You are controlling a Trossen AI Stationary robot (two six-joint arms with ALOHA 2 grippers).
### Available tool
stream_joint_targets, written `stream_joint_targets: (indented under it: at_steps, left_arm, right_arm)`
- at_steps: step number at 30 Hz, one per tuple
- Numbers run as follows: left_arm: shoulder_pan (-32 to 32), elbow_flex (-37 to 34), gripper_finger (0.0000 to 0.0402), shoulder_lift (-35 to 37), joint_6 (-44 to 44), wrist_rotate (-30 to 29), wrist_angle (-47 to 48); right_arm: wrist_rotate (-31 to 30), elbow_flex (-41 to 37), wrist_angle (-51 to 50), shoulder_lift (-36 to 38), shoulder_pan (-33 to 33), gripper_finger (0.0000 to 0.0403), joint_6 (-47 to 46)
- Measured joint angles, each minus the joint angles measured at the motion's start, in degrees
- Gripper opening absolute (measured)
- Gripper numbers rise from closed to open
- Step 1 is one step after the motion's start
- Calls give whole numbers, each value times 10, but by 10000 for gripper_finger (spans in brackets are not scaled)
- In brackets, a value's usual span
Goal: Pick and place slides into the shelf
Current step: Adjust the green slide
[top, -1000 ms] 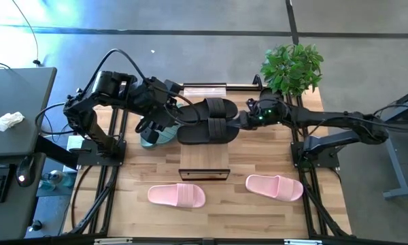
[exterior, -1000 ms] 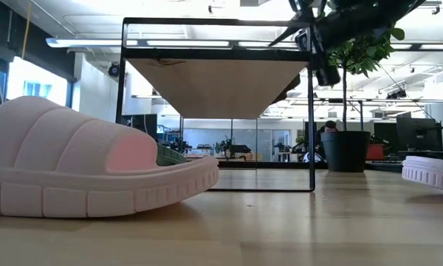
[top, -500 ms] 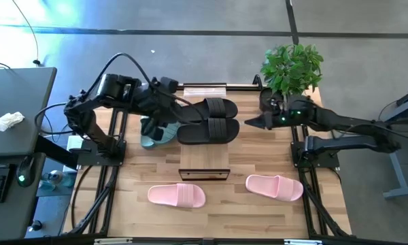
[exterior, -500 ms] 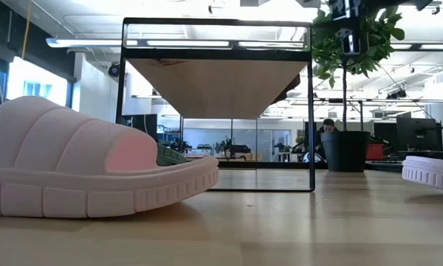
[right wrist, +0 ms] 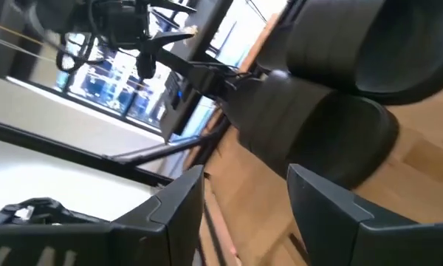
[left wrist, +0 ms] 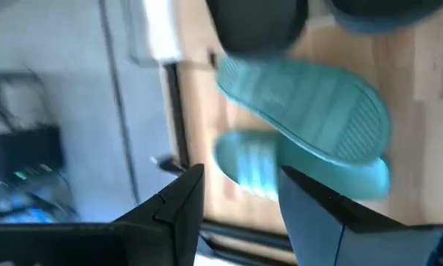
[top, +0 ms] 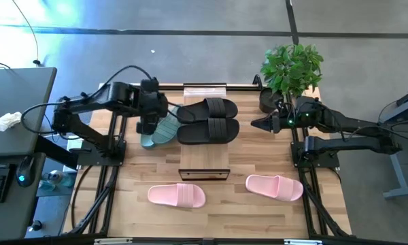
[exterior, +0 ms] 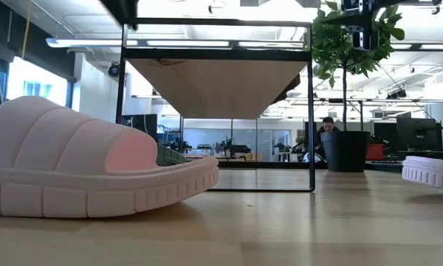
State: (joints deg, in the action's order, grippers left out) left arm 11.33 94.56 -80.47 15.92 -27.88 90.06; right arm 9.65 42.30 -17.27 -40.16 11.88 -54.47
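Observation:
Two black slides (top: 208,120) lie side by side on the shelf (top: 204,165), soles on its wood plank top. Two green slides (top: 161,129) sit on the table left of the shelf, one leaning across the other (left wrist: 303,111). Two pink slides (top: 177,195) (top: 275,186) lie sole-down near the table's near edge. My left gripper (top: 148,126) hangs open well above the green slides (left wrist: 240,177). My right gripper (top: 254,124) is open, off the shelf's right side, pointing at the black slides (right wrist: 332,125).
A potted plant (top: 292,68) stands at the far right corner, close behind my right arm. Black frame rails (top: 115,170) run along both table sides. In the low view a pink slide (exterior: 81,170) fills the near left and the shelf (exterior: 218,81) stands mid-table.
My right gripper has drawn back from the black slides toward the table's right edge. My left gripper has pulled away from the black slides toward the left edge and now hangs over the green slides. The black slides stay on the shelf top.

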Motion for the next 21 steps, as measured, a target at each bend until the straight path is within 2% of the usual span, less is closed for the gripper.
stream_joint_targets:
  at_steps: [9,15,21]
  left_arm:
    - [36,-182,156,15,-81,9,-8]
    - [41,-285,156,15,-117,-12,-95]
    - [41,-346,156,16,-118,-25,-189]
  right_arm:
    - [1,0,-38,0,0,186,51]
    - [3,0,-44,1,0,186,111]
    - [5,0,-45,1,0,186,144]
